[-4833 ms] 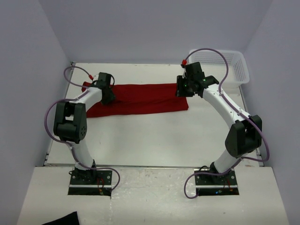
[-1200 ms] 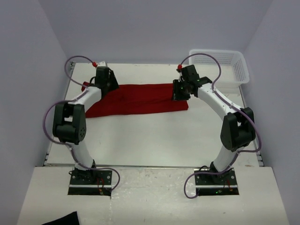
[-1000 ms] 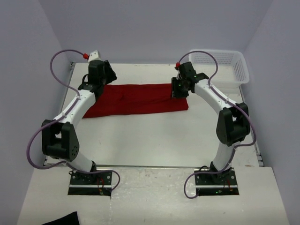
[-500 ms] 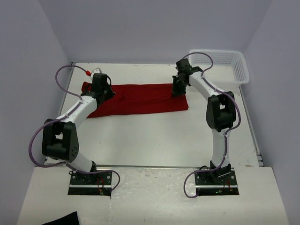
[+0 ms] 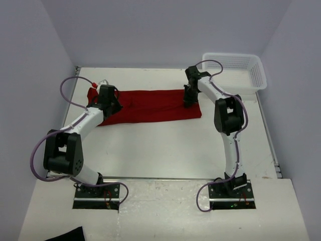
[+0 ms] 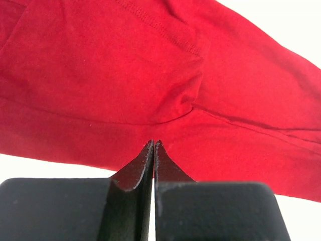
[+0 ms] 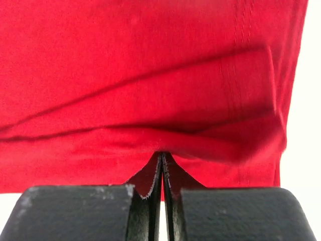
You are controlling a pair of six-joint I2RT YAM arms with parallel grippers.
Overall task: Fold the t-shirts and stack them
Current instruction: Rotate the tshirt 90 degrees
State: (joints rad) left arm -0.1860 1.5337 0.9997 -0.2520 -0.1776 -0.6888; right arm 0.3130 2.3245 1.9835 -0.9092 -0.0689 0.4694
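Note:
The dark red t-shirt (image 5: 150, 105) lies folded into a long strip across the far half of the table. My left gripper (image 5: 110, 100) is raised over its left end. In the left wrist view the jaws (image 6: 153, 143) are shut, tips at the near hem of the t-shirt (image 6: 100, 75). My right gripper (image 5: 189, 98) is down on the strip's right end. Its jaws (image 7: 161, 153) are shut, with a raised ridge of the t-shirt (image 7: 150, 75) pinched at the tips.
A white mesh basket (image 5: 259, 75) stands at the far right corner, just beyond the right arm. A black cloth scrap (image 5: 67, 235) lies at the near left, in front of the arm bases. Purple walls close in the table on three sides.
The right gripper dropped onto the right end of the t-shirt and both grippers closed from open. The left arm rose a little and the right arm stretched out straighter.

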